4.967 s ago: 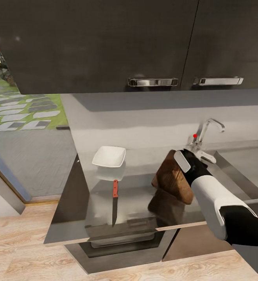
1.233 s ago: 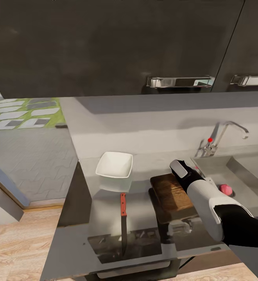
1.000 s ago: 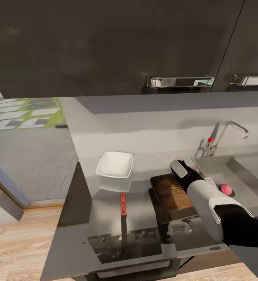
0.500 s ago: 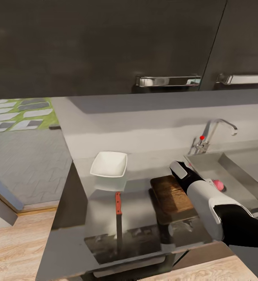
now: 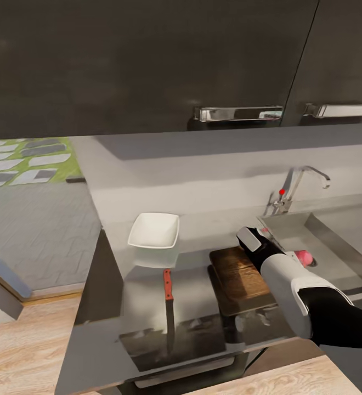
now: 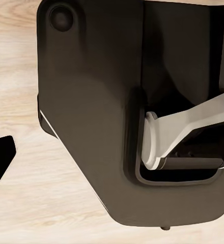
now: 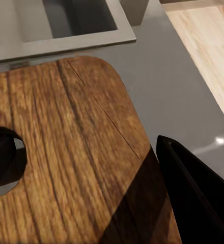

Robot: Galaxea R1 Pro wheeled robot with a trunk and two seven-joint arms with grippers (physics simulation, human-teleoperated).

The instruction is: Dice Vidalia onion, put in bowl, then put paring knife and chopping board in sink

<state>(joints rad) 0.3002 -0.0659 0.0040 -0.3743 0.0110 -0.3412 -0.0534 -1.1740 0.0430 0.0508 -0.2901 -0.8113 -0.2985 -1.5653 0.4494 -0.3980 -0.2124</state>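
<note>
Right now, step: board setup looks done; onion fetch from sink is next (my read).
R gripper (image 7: pixel 86 168): over the handle-hole end of the chopping board (image 5: pixel 241 277), fingers spread wide w/ the wood from hole to edge between them; one dark finger (image 7: pixel 193 193) just outside the board's edge, the other at the hole's edge. Can't tell if pads touch the board.
Board: flat on the countertop (image 5: pixel 142 299), near the front edge, just beside the sink (image 5: pixel 334 241) rim. Wrist view shows wood grain + slot hole close up.
Vidalia onion (image 5: pixel 305 257): pink ball in the basin, partly hidden behind the R forearm.
Paring knife (image 5: pixel 168 304): on the counter, between bowl and front edge, red handle twd the bowl, blade twd the edge; apart from board.
Bowl (image 5: pixel 154 231): white, empty as far as I can see, near the back wall, left of the board.
L gripper: can't tell its state; L wrist cam looks down at the robot's dark base over wood floor.
Next move needs: lift R gripper clear of the board, swing over the rim into the basin, come down on the onion w/ jaws wide. It's round, likely to roll, so grip centred.
Risk: nudging the board on the way out.
</note>
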